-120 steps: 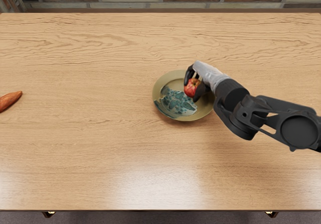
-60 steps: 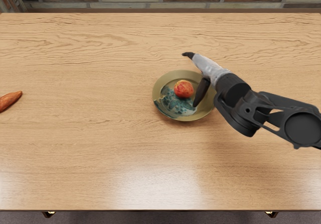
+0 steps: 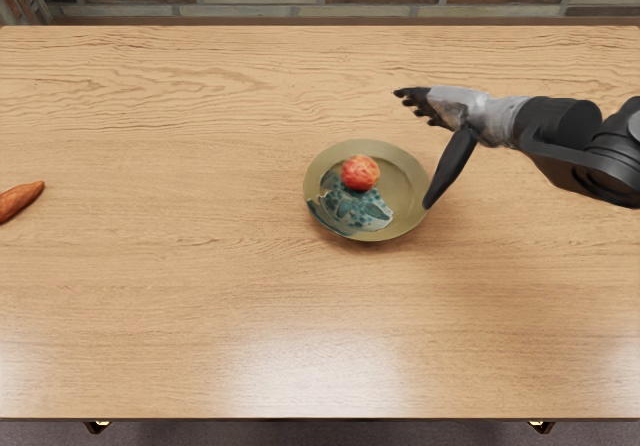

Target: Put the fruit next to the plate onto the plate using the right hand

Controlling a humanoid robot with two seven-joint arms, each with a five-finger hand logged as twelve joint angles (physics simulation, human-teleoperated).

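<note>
Apple (image 3: 360, 173) sits on the plate (image 3: 406, 184), clear of the right hand (image 3: 455, 112), whose fingers (image 3: 446, 169) are spread apart and empty near the plate's right rim.

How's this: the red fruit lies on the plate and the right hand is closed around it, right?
One thing is off. The head view shows the right hand open, fingers spread, apart from the red fruit, by the right rim of the plate. The fruit does lie on the plate.
</note>
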